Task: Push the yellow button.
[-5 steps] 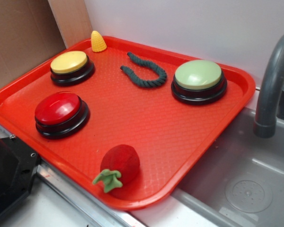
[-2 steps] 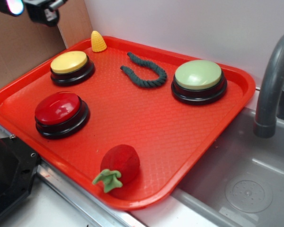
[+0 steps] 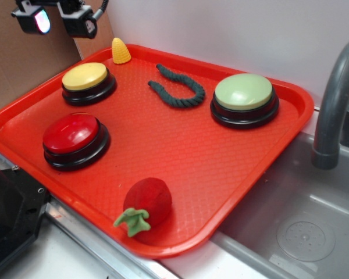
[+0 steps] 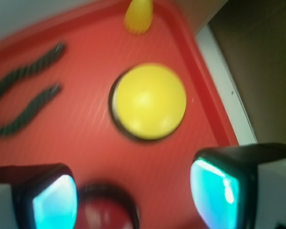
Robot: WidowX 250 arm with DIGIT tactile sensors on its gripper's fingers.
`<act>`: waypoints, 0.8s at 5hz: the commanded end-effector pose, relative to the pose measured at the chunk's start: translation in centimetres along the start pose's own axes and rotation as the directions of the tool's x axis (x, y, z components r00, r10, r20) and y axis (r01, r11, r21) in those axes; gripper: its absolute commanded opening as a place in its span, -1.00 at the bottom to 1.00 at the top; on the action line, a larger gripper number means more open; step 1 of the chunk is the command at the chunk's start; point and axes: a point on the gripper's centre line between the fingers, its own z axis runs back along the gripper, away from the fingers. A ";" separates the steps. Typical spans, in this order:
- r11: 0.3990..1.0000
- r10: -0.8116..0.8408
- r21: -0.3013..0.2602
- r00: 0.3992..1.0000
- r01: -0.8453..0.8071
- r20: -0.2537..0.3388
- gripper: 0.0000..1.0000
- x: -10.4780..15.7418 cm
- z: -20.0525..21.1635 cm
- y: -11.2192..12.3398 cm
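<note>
Gripper (image 3: 58,22) high at far left, jaws apart, holding nothing, above and clear of the tray (image 3: 180,157). Just right and below, yellow button (image 3: 85,76) in the tray's back-left corner, beside the corn cone (image 3: 120,51). Red button (image 3: 74,133) nearer the front.

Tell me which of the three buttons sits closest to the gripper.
The yellow button, back left beside the corn cone; the red and green buttons lie farther off.
</note>
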 end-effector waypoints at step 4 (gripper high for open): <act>0.998 -0.050 -0.033 0.999 0.050 0.016 1.00 3.0 -6.9 1.9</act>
